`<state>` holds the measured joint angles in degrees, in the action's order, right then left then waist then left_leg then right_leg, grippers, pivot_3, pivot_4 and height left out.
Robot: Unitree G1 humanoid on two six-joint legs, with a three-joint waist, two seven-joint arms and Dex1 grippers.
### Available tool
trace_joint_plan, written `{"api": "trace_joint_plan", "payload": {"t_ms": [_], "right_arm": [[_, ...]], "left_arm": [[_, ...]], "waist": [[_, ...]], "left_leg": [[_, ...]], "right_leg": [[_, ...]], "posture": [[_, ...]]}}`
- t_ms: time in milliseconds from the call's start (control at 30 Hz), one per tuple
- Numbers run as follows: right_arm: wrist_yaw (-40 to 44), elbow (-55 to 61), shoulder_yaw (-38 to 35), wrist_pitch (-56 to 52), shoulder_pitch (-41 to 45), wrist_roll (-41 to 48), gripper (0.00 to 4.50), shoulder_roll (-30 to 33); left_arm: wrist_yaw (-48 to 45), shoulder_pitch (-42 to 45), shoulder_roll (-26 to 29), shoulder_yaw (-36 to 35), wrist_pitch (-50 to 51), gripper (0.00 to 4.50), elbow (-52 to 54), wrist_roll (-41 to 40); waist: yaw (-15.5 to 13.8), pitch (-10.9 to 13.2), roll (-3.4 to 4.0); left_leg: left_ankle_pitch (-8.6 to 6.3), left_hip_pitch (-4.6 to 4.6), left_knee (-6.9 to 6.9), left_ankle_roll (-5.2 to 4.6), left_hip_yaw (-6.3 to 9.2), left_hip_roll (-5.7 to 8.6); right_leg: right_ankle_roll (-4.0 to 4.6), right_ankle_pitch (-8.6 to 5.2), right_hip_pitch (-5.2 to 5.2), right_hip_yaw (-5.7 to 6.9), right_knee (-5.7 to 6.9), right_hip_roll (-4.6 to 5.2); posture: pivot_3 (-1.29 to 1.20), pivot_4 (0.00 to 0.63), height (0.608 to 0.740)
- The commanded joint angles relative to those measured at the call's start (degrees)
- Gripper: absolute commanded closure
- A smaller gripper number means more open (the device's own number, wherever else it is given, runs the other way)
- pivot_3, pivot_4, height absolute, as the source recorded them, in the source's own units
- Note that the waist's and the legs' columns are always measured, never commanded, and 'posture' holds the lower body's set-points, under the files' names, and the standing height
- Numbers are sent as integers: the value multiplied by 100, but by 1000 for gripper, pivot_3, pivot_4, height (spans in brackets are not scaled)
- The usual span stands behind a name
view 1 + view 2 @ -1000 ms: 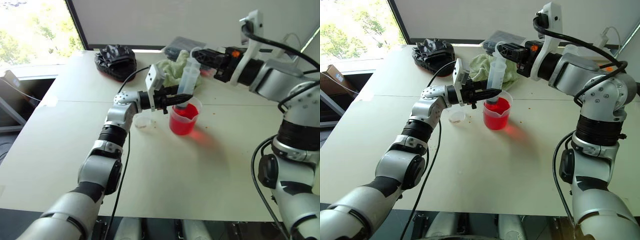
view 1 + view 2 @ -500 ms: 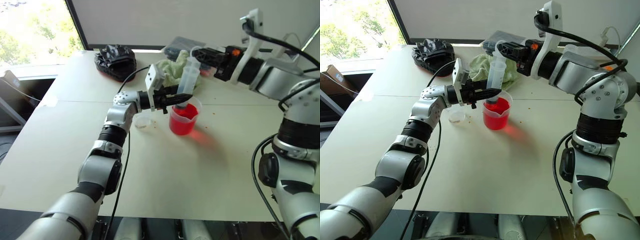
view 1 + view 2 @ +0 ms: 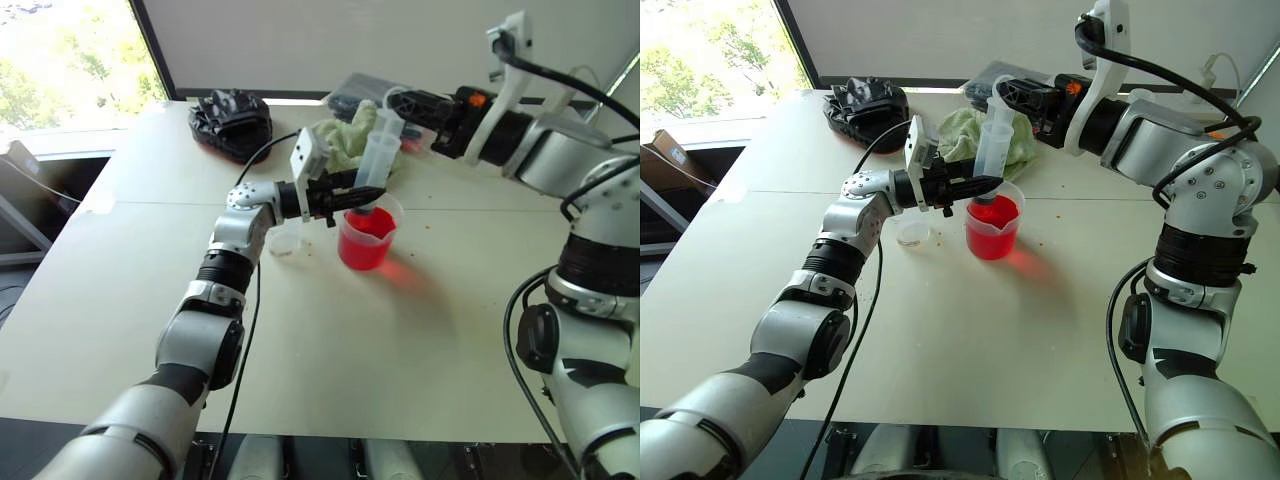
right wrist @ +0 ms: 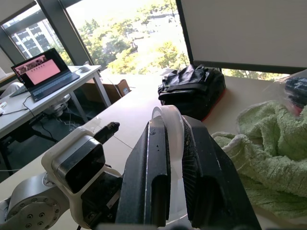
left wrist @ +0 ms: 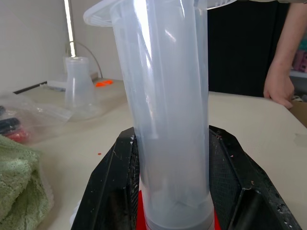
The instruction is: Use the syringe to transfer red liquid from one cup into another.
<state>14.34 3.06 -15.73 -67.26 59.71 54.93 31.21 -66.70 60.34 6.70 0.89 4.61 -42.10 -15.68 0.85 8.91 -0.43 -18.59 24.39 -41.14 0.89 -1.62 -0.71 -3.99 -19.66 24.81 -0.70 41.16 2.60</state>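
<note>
The syringe (image 3: 378,155) stands nearly upright, its lower end down inside the spouted beaker (image 3: 392,213). The beaker holds red liquid (image 3: 365,248). My left gripper (image 3: 355,197) reaches in from the left and is shut on the syringe's clear barrel (image 5: 168,120), one black finger (image 5: 112,187) on each side. My right gripper (image 3: 395,103) comes in from the right and is shut on the white plunger's top disc (image 4: 170,117). The small plain cup (image 3: 287,244) stands just left of the beaker, under my left wrist, and looks nearly empty.
A green towel (image 3: 345,140) lies behind the beaker, with a plastic bag of dark items (image 3: 365,88) beyond it and a black bag (image 3: 232,120) at the back left. A clear flask (image 5: 79,86) stands further off. A person's hand (image 5: 278,86) rests on the table's edge.
</note>
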Motion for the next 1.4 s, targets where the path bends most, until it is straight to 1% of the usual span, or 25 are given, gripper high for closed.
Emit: {"api": "trace_joint_plan", "payload": {"t_ms": [33, 67, 100, 167, 200, 300, 467, 633, 933, 1167, 1200, 1233, 1267, 1400], "right_arm": [[-248, 254, -609, 497, 365, -43, 3618, 150], [-247, 270, -606, 465, 344, -24, 3283, 145], [-231, 300, -589, 423, 311, -9, 2802, 153], [-180, 373, -528, 385, 244, -17, 1674, 187], [-166, 403, -506, 378, 208, -24, 1203, 201], [-105, 485, -485, 331, 99, 6, 1203, 267], [267, 828, -513, 115, -288, 240, 1203, 536], [582, 1185, -809, -131, -714, 845, 1203, 804], [315, 1250, -1097, -49, -1038, 1401, 1203, 915], [137, 1305, -1113, 113, -1365, 1498, 1203, 891], [117, 1314, -1103, 138, -1397, 1510, 1203, 885], [96, 1319, -1084, 168, -1425, 1501, 1203, 871], [80, 1323, -1069, 194, -1446, 1498, 1203, 864], [47, 1314, -996, 292, -1509, 1496, 1203, 826]], "left_arm": [[-344, -65, -219, 406, -171, 3145, 145, 146], [-336, -48, -222, 397, -179, 3145, 127, 144], [-324, -27, -224, 381, -193, 3145, 105, 140], [-304, 8, -225, 360, -226, 3145, 69, 128], [-287, 29, -226, 346, -256, 3145, 48, 119], [-205, 100, -232, 281, -351, 3145, -14, 101], [-46, 221, -252, 137, -601, 3145, -118, 97], [26, 217, -257, 68, -779, 3145, -145, 102], [173, 282, -242, -68, -848, 3145, -122, 40], [304, 397, -165, -229, -810, 3145, 120, -113], [319, 405, -146, -253, -771, 3145, 209, -153], [350, 419, -116, -296, -683, 3145, 356, -228], [374, 428, -96, -324, -618, 3145, 459, -279], [603, 470, 31, -495, -111, 3145, 1039, -563]], "waist": [[-5, 0, 0], [-10, 0, 0], [-10, 0, 0], [-9, 0, 0], [-10, 0, 0], [-6, 0, 0], [-19, 0, 0], [-15, 0, 0], [-13, 0, 0], [-19, 0, -1], [-17, 0, 0], [-19, -91, -1], [-23, -166, 6], [-7, -309, 1]], "left_leg": [[0, 0, 0, 0, 0, 0], [0, 0, 0, 0, 0, 0], [0, 0, 0, 0, 0, 0], [0, 1, 0, 0, 0, 0], [0, 1, 0, 0, 0, 0], [0, 1, 2, 0, 0, 0], [0, 1, 2, -1, 0, 0], [-2, 2, 2, -3, 0, 0], [-2, 1, 2, -3, 0, -2], [-2, 2, 1, -4, 0, -2], [-2, 2, 1, -4, 0, -2], [-2, 2, 2, -3, 0, -2], [1, 21, 6, 1, -1, 0], [0, 18, 16, 1, -2, 2]], "right_leg": [[0, 0, 0, 0, 0, 0], [0, 0, 0, 0, 0, 0], [0, 0, 0, 0, 0, 0], [0, 0, 0, 0, -1, 1], [0, 0, 0, 0, -1, 1], [0, 0, 0, 0, -1, 1], [0, 0, 0, 0, -3, 1], [0, 0, 0, 0, -4, 1], [0, 0, 0, 0, -4, 0], [0, 0, -1, 0, -4, 0], [0, 0, -1, 0, -4, 0], [0, 0, 0, 0, -4, 0], [0, 0, 23, -1, 1, -1], [0, 0, 22, 0, -2, -3]], "posture": [[0, 150, 711], [0, 150, 711], [0, 150, 711], [0, 150, 711], [0, 150, 711], [0, 150, 711], [0, 150, 711], [0, 150, 711], [0, 150, 711], [0, 150, 711], [0, 0, 711], [0, 0, 711], [0, 0, 711], [0, 0, 711]]}}
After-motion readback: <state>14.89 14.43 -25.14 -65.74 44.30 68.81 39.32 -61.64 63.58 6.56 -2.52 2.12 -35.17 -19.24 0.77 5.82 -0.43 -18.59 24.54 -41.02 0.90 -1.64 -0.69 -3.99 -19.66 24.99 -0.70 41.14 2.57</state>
